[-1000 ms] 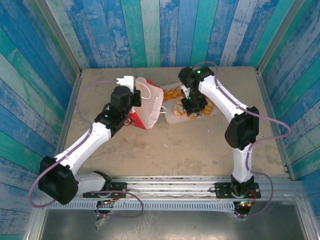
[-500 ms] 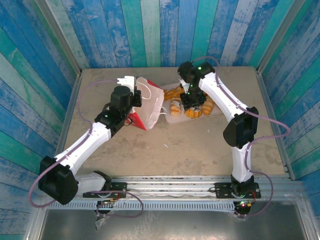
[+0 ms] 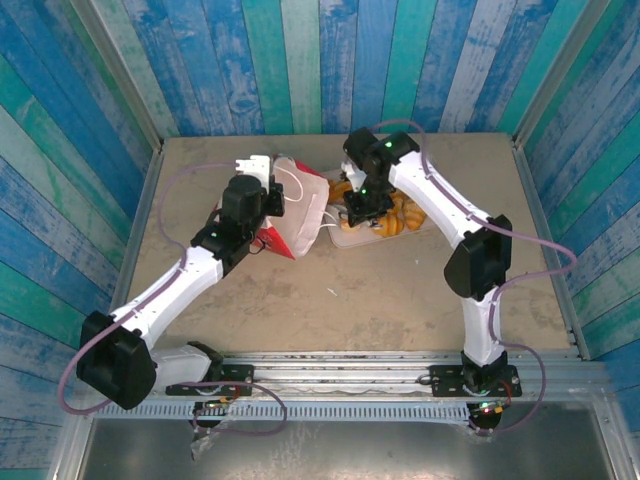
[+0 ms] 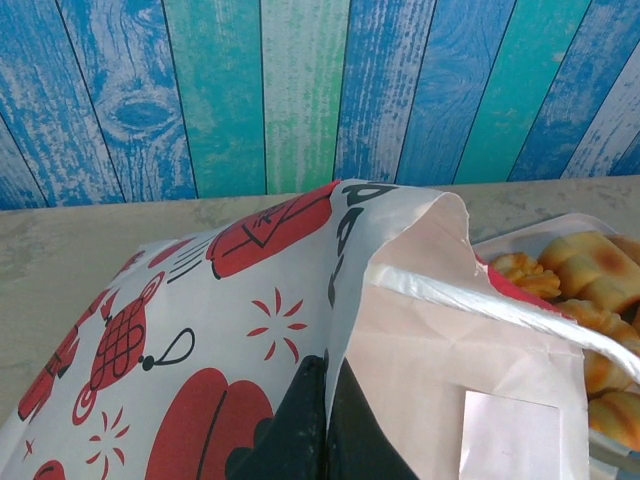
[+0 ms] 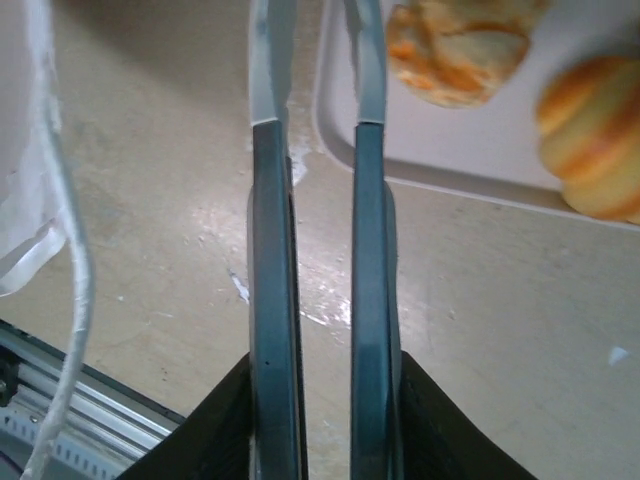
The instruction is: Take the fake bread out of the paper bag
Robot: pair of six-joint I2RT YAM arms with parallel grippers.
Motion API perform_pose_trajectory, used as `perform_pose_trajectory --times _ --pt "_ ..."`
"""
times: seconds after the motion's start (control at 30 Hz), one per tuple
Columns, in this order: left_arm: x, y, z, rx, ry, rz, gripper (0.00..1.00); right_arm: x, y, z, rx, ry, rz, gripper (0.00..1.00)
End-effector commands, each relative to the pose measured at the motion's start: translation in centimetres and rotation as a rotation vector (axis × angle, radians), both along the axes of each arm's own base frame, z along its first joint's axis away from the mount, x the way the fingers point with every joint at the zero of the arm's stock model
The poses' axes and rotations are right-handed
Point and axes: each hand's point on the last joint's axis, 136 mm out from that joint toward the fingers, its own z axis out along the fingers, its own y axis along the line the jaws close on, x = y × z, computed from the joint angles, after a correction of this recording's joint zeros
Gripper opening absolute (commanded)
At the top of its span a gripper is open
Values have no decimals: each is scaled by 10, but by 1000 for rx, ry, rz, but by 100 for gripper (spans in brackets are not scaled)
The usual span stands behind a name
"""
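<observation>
Blue and teal plank walls (image 3: 300, 60) stand round your beige tabletop (image 3: 400, 300). Your left gripper (image 4: 325, 400) is pinched tight on the rim of the tilted red-and-white paper bag (image 4: 200, 300), its pale inner face just right of the fingers (image 4: 292, 430). Your right gripper (image 5: 322, 400) is clamped round the grey-handled metal tongs (image 5: 272, 250), arms slightly apart. Ahead and right of it lies the flat white tray (image 5: 450, 150), with the glossy golden fake bread (image 5: 455, 40) resting on it, outside the bag
</observation>
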Motion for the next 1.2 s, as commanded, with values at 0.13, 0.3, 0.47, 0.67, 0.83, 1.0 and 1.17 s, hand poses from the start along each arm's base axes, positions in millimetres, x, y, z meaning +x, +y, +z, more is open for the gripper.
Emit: perform_pose_trajectory --times 0.13,0.3,0.47,0.67,0.83,1.0,1.17 --pt "0 2 9 -10 -39 2 0 18 10 -29 -22 27 -16 31" --pt "0 2 7 -8 -35 1 0 29 6 -36 -62 6 -42 30" --pt "0 3 9 -3 -43 3 0 33 -11 -39 -134 -5 -71 29" --pt "1 -1 8 -6 -47 -15 0 36 -26 -32 -179 -42 -107 30" --pt "1 -4 9 -2 -57 -33 0 33 -11 -36 -100 -3 -79 29" --pt "-2 -10 3 50 -71 -88 0 25 19 -18 80 21 -39 29" --pt "-3 -7 -2 110 -85 -94 0 16 14 22 141 -54 -54 28"
